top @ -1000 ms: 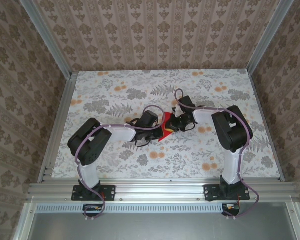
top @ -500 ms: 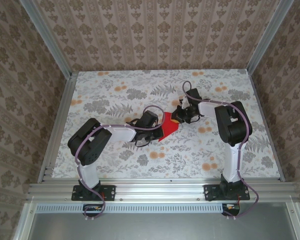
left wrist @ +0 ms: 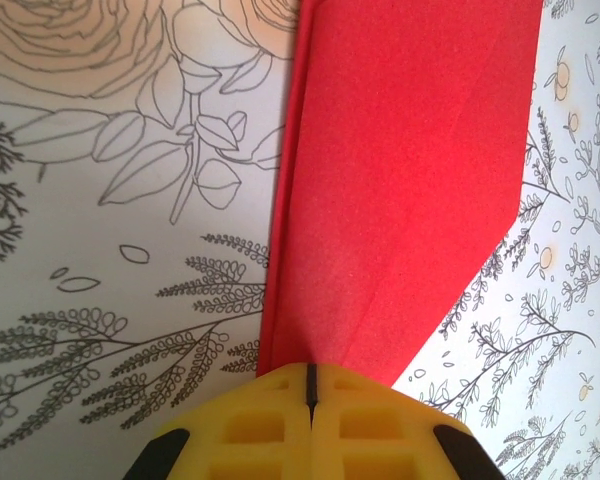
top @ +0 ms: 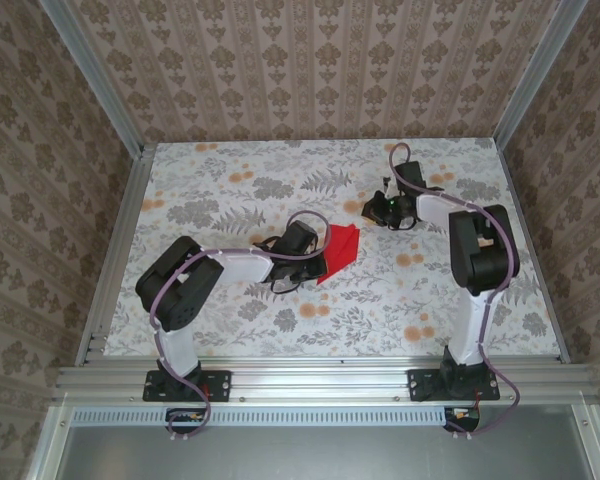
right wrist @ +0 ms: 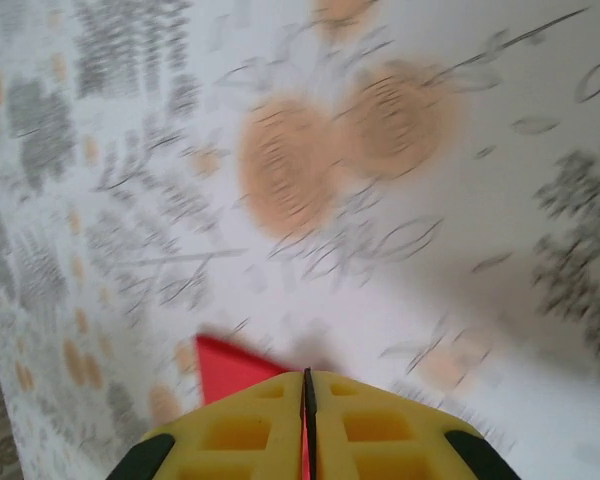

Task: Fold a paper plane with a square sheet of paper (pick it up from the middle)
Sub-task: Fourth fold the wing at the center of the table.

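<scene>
1. The red paper (top: 342,247) is seen lying near the middle of the floral-patterned table (top: 230,200), slanted from its near-left tip to its far-right end.
2. In the left wrist view the red paper (left wrist: 410,170) is shown folded into a long strip, with layered edges along its left side and a diagonal edge cut across its lower right.
3. The left gripper (top: 317,266) is placed at the paper's near-left end. Its jaws are pressed fully together, and in its own camera the left gripper (left wrist: 310,374) is met by the paper's narrow end. Whether the paper is pinched or only pressed down cannot be told.
4. The right gripper (top: 373,208) is held apart from the paper, beyond its far-right end.
5. In the blurred right wrist view the right gripper (right wrist: 306,378) is seen with its jaws drawn almost together, nothing gripped, and a corner of the red paper (right wrist: 230,368) is glimpsed past the fingertips.
</scene>
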Controlling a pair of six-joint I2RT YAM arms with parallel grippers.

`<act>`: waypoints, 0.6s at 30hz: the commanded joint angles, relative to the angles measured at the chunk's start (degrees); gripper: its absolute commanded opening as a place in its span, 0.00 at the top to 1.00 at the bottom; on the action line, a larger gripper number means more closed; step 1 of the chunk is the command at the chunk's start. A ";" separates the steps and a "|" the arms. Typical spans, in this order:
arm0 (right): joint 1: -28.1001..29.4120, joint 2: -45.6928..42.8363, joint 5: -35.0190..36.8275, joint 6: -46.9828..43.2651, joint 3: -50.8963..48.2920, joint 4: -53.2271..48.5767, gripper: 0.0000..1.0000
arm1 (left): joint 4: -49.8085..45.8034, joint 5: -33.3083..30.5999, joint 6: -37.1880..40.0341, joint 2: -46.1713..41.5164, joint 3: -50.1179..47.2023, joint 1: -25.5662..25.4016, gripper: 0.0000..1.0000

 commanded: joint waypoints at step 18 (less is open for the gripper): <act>6.17 4.71 3.54 2.25 -3.24 4.08 0.89 | -13.30 0.40 2.47 2.59 -3.33 -1.18 1.00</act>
